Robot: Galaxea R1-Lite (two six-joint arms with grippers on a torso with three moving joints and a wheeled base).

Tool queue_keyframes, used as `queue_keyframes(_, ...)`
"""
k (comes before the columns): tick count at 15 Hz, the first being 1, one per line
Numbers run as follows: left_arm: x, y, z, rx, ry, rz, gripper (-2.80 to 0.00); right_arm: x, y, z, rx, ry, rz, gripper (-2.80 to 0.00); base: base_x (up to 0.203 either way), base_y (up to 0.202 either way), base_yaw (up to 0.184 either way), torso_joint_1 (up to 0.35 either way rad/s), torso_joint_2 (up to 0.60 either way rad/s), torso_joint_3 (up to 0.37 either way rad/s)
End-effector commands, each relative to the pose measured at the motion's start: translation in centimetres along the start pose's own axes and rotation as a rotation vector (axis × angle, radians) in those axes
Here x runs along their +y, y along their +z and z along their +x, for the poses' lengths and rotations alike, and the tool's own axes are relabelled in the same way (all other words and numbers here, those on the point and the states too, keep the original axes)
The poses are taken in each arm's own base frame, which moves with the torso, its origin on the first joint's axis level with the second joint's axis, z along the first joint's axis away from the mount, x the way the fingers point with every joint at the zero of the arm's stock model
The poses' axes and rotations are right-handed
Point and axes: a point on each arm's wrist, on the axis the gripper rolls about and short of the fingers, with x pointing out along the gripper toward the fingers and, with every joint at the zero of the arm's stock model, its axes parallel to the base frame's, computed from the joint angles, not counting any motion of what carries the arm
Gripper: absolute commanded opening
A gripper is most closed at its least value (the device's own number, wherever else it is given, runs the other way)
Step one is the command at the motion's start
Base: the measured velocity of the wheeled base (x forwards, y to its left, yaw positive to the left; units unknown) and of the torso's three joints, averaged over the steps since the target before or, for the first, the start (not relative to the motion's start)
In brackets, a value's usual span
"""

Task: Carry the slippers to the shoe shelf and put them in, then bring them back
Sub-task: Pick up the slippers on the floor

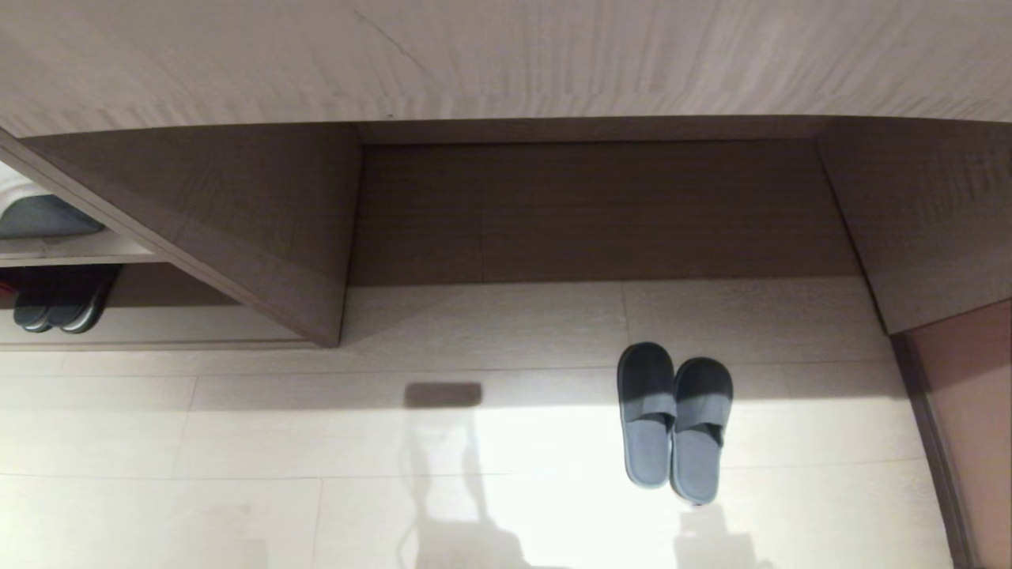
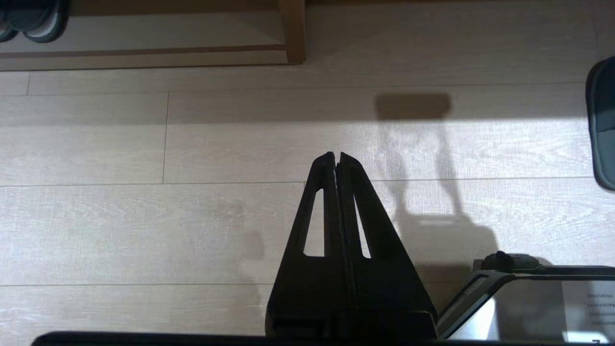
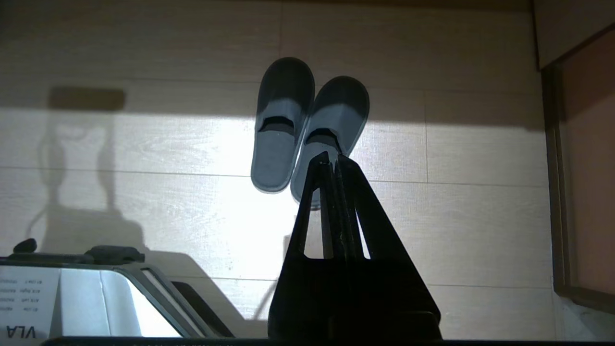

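The grey-blue slippers [image 1: 674, 421] sit side by side, touching, on the pale plank floor [image 1: 237, 442] in front of the wide dark recess [image 1: 593, 209], toes toward it, with neither claw on them; the job reads as not yet begun. The left gripper [image 2: 336, 156] is clenched on nothing above bare boards, and the right gripper [image 3: 331, 156] is likewise clamped shut and empty, raised above the floor on the near side of the pair, which its wrist view shows just past the tips. Still ahead, by this showing: the pickup, the carry to the shoe shelf [image 1: 150, 336] at far left, the placing inside, and the trip back. That low compartment already holds a darker pair with pale rims [image 1: 59, 304] at its left end (the rest of its floor looks free), and a grey bundle [image 1: 47, 217] lies on the board above it.
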Motion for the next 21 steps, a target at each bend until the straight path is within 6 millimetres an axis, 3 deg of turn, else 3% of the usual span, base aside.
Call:
queue_keyframes(1, 0.0, -0.02, 0.0, 0.002, 0.0, -0.001, -2.8, 0.0, -0.01, -0.01, -0.001, 0.0, 0.0, -2.8, 0.0, 0.0, 0.0, 0.002, 0.0, -0.207)
queue_keyframes(21, 0.0, 0.0, 0.0, 0.0, 0.0, -0.001, -2.8, 0.0, -0.01, -0.01, -0.001, 0.0, 0.003, -2.8, 0.0, 0.0, 0.0, 0.003, 0.0, -0.197)
